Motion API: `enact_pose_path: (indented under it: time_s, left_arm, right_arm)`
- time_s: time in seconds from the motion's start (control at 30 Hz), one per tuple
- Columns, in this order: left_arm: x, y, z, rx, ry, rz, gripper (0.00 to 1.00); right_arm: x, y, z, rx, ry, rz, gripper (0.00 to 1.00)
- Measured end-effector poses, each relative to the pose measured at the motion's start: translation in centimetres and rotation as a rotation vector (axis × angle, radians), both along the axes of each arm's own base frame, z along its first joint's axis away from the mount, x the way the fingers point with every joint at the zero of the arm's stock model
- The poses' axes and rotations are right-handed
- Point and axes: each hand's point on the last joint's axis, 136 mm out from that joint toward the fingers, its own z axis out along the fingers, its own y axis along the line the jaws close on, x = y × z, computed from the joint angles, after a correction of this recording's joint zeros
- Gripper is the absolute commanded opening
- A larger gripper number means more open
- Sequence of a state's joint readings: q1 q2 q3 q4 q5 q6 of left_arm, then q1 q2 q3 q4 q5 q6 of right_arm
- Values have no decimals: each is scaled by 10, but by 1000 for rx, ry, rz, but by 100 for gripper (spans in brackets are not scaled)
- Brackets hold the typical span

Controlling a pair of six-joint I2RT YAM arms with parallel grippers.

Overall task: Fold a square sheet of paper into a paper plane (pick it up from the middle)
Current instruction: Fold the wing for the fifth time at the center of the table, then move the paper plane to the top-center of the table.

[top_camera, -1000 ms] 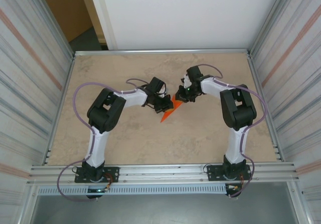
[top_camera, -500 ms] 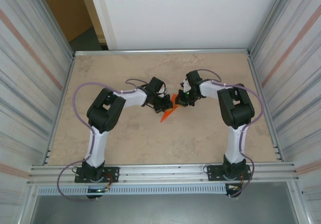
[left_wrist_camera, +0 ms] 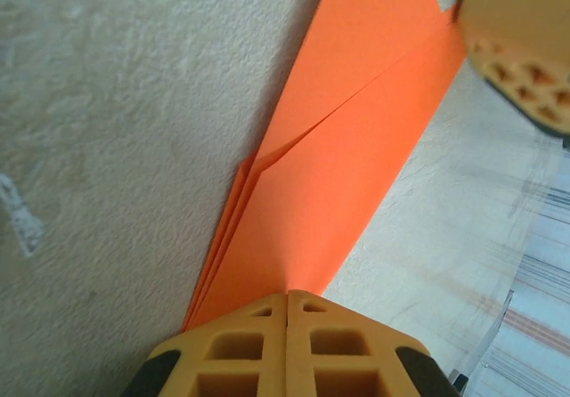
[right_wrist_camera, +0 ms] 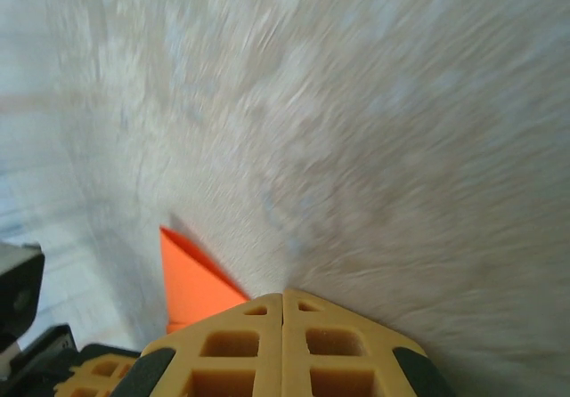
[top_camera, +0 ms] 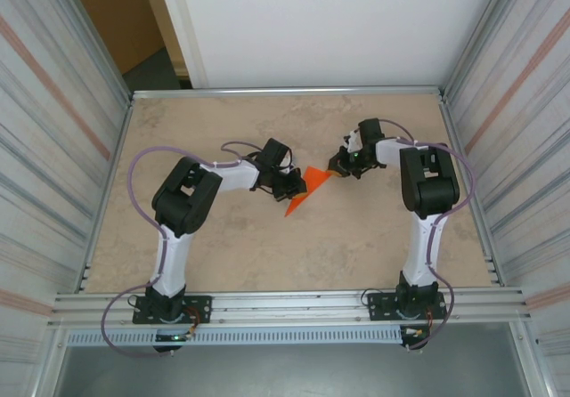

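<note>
Basically folded already, I'd say: the plane (top_camera: 309, 186) is a narrow dart.
It sits mid table (top_camera: 223, 246), left gripper (top_camera: 293, 184) clamped on it, right gripper (top_camera: 337, 166) closed empty just beside it; probably only wing creases left.

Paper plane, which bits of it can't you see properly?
Top view: paper plane too small to show folds; left gripper covers part of its middle.
Left wrist view: its far end is cut off by the top edge.
Right wrist view: table blurred; right gripper hides part of the plane.
</note>
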State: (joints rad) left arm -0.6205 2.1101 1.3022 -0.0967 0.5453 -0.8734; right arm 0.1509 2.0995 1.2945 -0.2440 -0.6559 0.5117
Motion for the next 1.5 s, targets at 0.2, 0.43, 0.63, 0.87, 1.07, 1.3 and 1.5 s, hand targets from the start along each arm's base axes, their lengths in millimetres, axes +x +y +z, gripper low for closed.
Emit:
enact_pose_path:
  time_s: [0.2, 0.43, 0.63, 0.87, 1.07, 1.3, 1.5]
  left_arm:
    - [-2, 1, 6, 8, 42, -6, 5]
    - [10, 6, 55, -34, -20, 3, 29]
    - [24, 55, 124, -67, -174, 87, 47]
    - [16, 142, 119, 77, -222, 229, 79]
    - [-5, 187, 106, 213, -251, 279, 99]
    - [-22, 215, 90, 268, -251, 315, 99]
    - [-31, 224, 80, 287, -238, 327, 99]
  right_arm:
    - [17, -22, 5, -40, -51, -66, 8]
    - [8, -29, 52, -118, -121, -120, 35]
    - [-27, -10, 80, -209, -125, -114, 56]
    - [-79, 29, 69, -356, -34, -61, 68]
    - [-97, 69, 73, -440, -32, -43, 73]
    - [-90, 79, 68, -552, -32, -108, 75]
    - [-88, 77, 56, -628, 11, -154, 72]
